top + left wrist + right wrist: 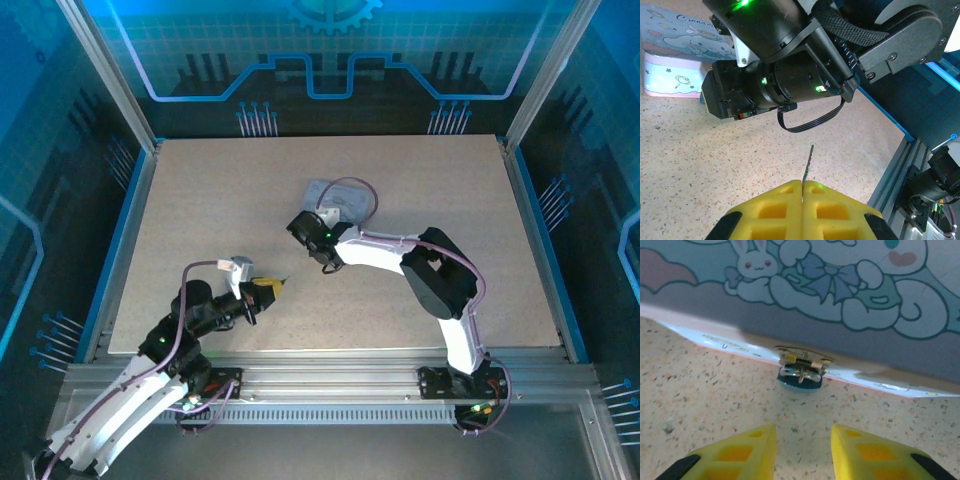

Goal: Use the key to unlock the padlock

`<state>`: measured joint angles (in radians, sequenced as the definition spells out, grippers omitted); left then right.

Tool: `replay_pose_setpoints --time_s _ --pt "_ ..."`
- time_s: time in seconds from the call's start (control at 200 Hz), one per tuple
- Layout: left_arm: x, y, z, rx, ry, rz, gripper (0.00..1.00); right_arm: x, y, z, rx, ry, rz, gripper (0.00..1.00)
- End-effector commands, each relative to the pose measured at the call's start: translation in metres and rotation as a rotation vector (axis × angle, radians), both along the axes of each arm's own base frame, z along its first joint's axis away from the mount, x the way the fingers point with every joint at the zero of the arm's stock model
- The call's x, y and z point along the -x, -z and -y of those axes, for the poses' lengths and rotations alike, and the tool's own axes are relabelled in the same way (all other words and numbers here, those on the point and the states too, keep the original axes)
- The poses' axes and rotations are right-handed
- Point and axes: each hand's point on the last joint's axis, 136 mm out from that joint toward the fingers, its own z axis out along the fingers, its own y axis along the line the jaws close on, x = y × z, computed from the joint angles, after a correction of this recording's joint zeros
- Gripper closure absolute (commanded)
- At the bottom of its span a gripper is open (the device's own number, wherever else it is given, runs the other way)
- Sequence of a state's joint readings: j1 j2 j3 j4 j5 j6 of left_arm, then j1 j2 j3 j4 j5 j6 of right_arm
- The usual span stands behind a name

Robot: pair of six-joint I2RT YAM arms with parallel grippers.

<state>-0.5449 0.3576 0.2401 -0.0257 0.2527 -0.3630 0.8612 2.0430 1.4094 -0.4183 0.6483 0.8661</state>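
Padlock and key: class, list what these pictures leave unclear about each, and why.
padlock: right wrist view, keyhole and shackle masked by the clasp on the tin.
key: left wrist view, head buried between the shut left fingers; teeth too thin to read.

The right gripper (pixel 803 437) shows its two yellow foam-like fingers (pixel 757 440) at the bottom edge, standing apart with bare table between them and nothing held. Beyond them, on the speckled beige tabletop (pixel 705 390), rests the pale blue-grey printed tin (pixel 850 285), decorated with cartoon rabbits and a bow, its lower edge running slantwise across the frame. A small brass-coloured metal clasp (pixel 802 359) sits on that edge, and the tiny dark bluish padlock (pixel 800 382) hangs just beneath it, touching the table, ahead of the gap between the fingers.
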Motion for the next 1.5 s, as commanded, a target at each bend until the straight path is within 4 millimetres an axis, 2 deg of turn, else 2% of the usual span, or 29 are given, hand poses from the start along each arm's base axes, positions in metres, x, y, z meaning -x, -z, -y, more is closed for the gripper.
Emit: replay_pose_setpoints --time_s 0.0,0.45,0.925,1.005,1.23,1.496 --pt "0.004 0.001 0.001 -0.004 0.027 0.01 1.0 -0.017 -0.002 0.008 0.014 0.089 0.076 0.66" --pt "0.008 0.004 0.003 -0.017 0.053 0.014 1.0 -0.034 0.011 0.001 0.019 0.143 0.112 0.62" --pt "0.01 0.005 0.006 -0.006 0.075 0.019 1.0 -0.044 0.017 0.006 0.051 0.189 0.123 0.63" --pt "0.01 0.005 0.007 -0.004 0.079 0.02 1.0 -0.044 0.019 0.008 0.056 0.198 0.125 0.65" --pt "0.011 0.007 0.007 -0.007 0.084 0.016 1.0 -0.044 0.015 0.017 0.082 0.215 0.147 0.81" --pt "0.011 0.008 0.007 -0.008 0.081 0.016 1.0 -0.03 0.009 0.021 0.099 0.168 0.133 0.87"
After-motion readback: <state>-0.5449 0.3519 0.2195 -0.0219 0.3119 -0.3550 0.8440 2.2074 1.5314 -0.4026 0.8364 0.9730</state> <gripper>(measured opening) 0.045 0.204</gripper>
